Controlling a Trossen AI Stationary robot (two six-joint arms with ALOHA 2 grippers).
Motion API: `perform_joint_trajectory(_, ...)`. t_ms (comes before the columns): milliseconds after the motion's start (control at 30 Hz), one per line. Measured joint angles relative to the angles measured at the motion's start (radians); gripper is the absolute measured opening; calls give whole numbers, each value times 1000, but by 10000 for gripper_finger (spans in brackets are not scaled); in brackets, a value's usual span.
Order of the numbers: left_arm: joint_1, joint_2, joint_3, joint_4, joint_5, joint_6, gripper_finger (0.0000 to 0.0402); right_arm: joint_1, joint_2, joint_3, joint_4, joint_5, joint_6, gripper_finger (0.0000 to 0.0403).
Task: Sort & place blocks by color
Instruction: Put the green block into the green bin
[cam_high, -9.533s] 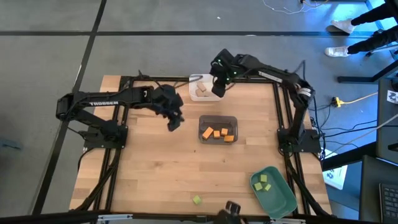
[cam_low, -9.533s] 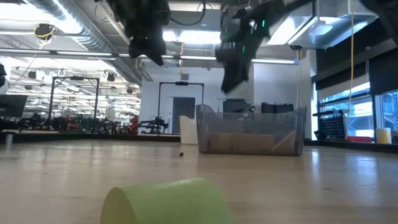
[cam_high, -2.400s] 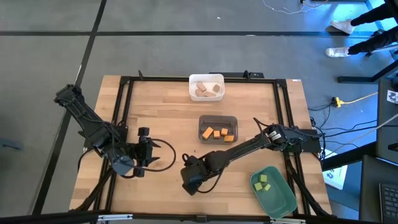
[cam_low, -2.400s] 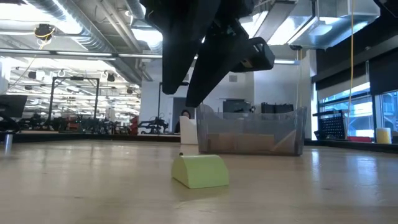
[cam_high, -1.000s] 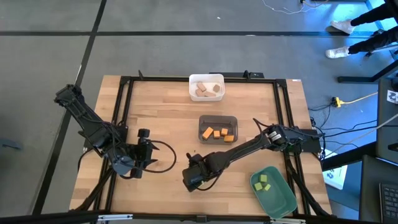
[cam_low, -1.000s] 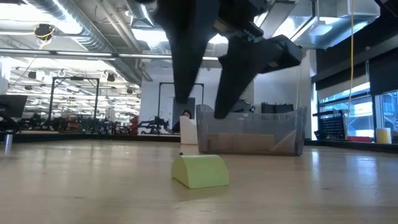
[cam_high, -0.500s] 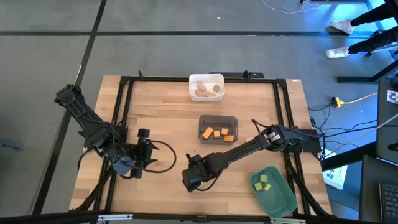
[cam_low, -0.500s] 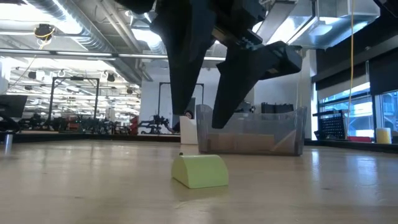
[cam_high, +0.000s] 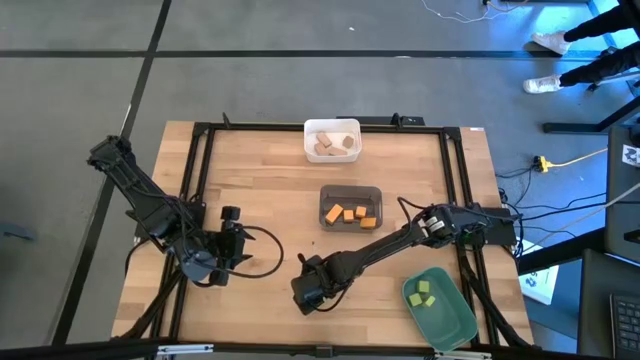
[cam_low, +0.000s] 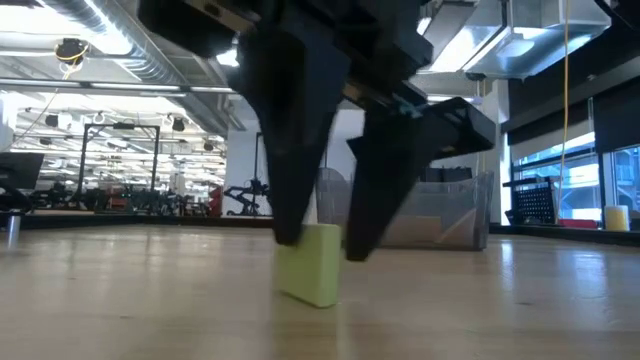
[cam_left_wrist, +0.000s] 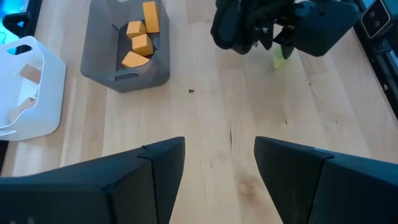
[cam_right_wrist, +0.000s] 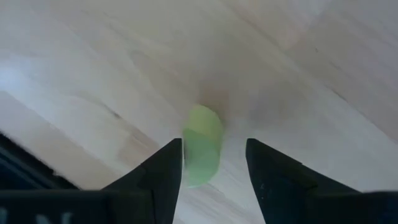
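Note:
A light green block (cam_low: 312, 265) stands on the wooden table near its front middle, between the two fingers of my open right gripper (cam_low: 320, 250), which comes down on it from above. The right wrist view shows this block (cam_right_wrist: 202, 146) closer to one finger. In the high view the right gripper (cam_high: 305, 296) hides it. My left gripper (cam_left_wrist: 219, 162) hangs open and holds nothing above the table's left part (cam_high: 230, 240). Tan blocks lie in the white bin (cam_high: 308, 140), orange ones in the dark grey bin (cam_high: 324, 208), green ones in the green bin (cam_high: 455, 320). My right gripper stands astride the green block, fingers pointing down. One finger (cam_right_wrist: 168, 165) lies against the block's side (cam_right_wrist: 186, 155); the other finger (cam_right_wrist: 264, 165) stands apart from it. The block rests on the table.
The dark grey bin (cam_low: 405, 215) stands behind the gripper in the low view. The green bin sits at the front right corner, close to the right arm. Bare wood (cam_high: 260, 180) lies between the two arms. A person's legs (cam_high: 590, 45) show beyond the far right.
My right gripper has come down over the green block, its fingers as wide apart as before. In the low view the block, which showed a broad arched face, now shows a narrower, taller face between the fingers: it has turned or tipped.

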Motion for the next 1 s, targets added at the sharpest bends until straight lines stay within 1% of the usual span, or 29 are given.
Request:
perform_joint_trajectory(500,0,0,0,-19,0,0,186,2,9,0,-2,1,2,179)
perform_joint_trajectory(700,0,0,0,-19,0,0,186,2,21,1,1,1,2,170)
perform_joint_trajectory(833,0,0,0,-18,0,0,186,8,35,1,-3,3,-1,146)
perform_joint_trajectory(1000,0,0,0,-18,2,0,186,10,42,3,-14,8,-54,89)
